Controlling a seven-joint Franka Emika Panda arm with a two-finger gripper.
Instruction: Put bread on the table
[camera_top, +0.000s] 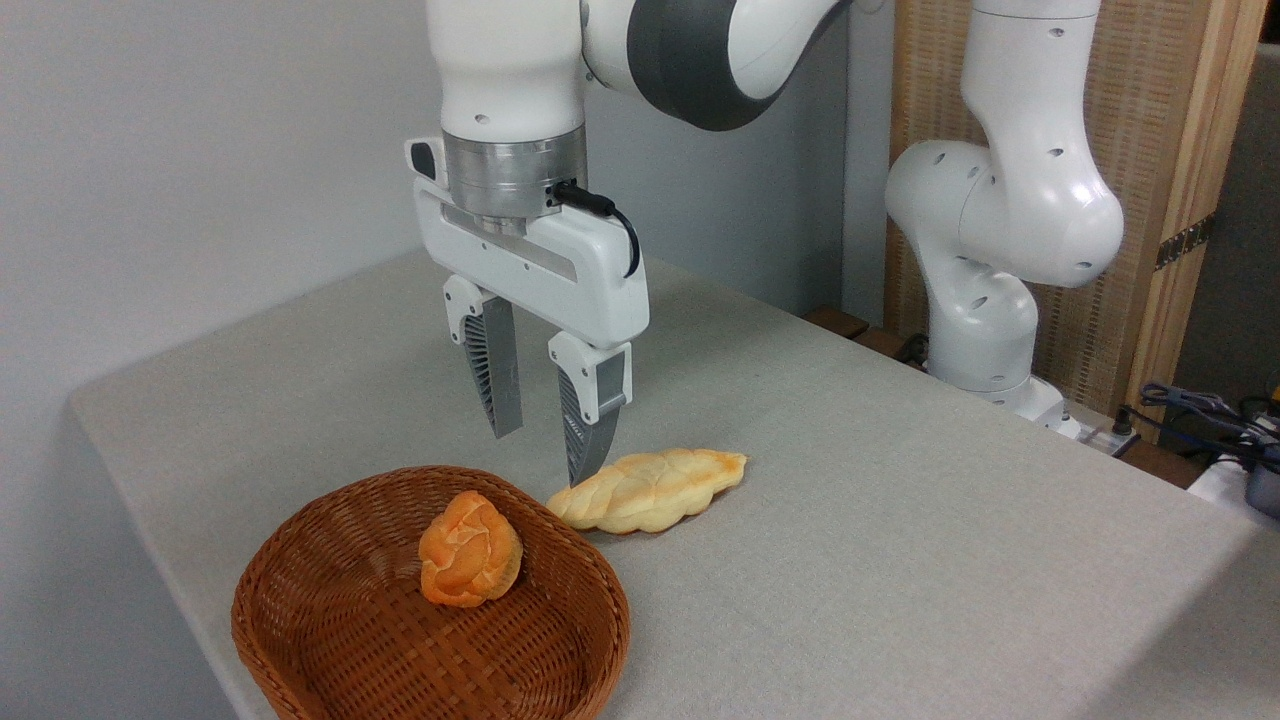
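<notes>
Hovering empty with fingers parted, end effector sits above basket rim — bread lies inside it, not yet grasped. Braided loaf already on worktop. Approach step — next, likely lowering over the bun.

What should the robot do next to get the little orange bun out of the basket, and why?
Probably lower toward the bun. The gripper hangs open and empty above the wicker basket's far rim, while the bun lies inside, nearer the camera and lower than the fingers.
</notes>
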